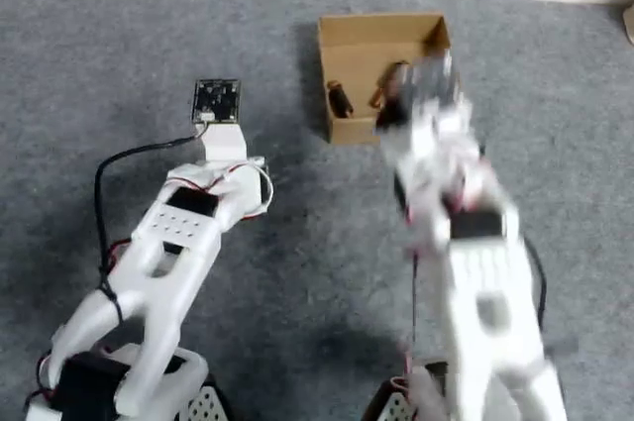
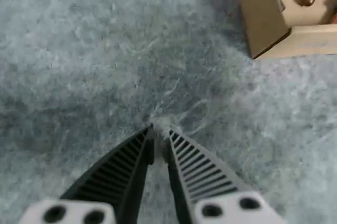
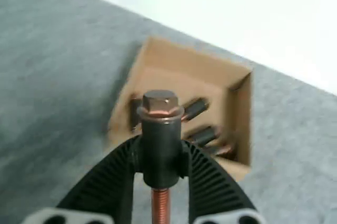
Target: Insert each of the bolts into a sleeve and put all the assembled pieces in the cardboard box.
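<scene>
The right end effector [image 3: 160, 155] was clamped on a dark sleeve [image 3: 159, 145], its two ribbed fingers [image 3: 118, 176] pressed against the sleeve's sides and held apart only by its width. A copper-coloured bolt [image 3: 160, 104] ran through that sleeve, with its hexagonal head seated on one end and its threaded shank sticking out of the other, between the fingers. Beyond the held piece lay the open cardboard box [image 3: 184, 68], with several assembled pieces [image 3: 202, 135] lying on their sides inside it. In the high view the right arm [image 1: 485, 282] stretched across the grey table [image 1: 99, 45] to the box, and its end effector showed as a blur at the box's near right corner. The left end effector [image 2: 159, 134] was drawn together with nothing between its fingers, the tips meeting or nearly so. They pointed down at the table's felt-like surface; whether they touched it could not be told. A corner of the box stood well apart from it.
</scene>
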`<action>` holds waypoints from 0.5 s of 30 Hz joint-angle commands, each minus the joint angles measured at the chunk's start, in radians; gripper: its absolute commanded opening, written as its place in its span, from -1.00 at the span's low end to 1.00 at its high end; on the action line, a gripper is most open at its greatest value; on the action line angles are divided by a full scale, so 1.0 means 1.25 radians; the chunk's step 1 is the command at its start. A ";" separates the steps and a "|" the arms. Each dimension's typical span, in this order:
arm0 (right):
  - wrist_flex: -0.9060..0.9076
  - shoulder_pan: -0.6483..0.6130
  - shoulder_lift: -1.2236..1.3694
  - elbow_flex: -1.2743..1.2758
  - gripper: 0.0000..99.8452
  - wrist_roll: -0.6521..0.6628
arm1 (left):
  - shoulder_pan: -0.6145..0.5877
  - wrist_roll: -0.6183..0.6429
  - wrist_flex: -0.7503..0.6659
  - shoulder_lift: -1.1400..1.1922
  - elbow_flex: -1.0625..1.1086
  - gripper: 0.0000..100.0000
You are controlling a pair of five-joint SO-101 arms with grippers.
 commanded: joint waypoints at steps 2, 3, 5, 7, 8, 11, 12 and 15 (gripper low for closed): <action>-0.013 0.066 0.452 -0.451 -0.99 0.004 | -0.006 0.005 0.007 0.015 -0.052 -0.89; 0.004 0.072 0.535 -0.533 -0.99 0.004 | -0.006 0.005 0.006 0.018 -0.052 -0.89; 0.053 0.087 0.693 -0.702 -0.99 0.002 | -0.006 0.005 0.005 0.020 -0.052 -0.89; 0.101 0.099 0.846 -0.862 -0.99 0.002 | -0.006 0.005 0.005 0.020 -0.052 -0.89; 0.126 0.104 0.918 -0.938 -0.99 0.002 | -0.006 0.005 0.005 0.020 -0.052 -0.89; 0.199 0.115 1.103 -1.168 -0.99 0.002 | -0.004 0.005 0.005 0.020 -0.053 -0.89; 0.225 0.116 1.158 -1.243 -0.99 0.002 | -0.004 0.005 0.004 0.021 -0.053 -0.89; 0.305 0.112 1.297 -1.458 -0.99 0.002 | -0.004 0.005 -0.006 0.021 -0.053 -0.89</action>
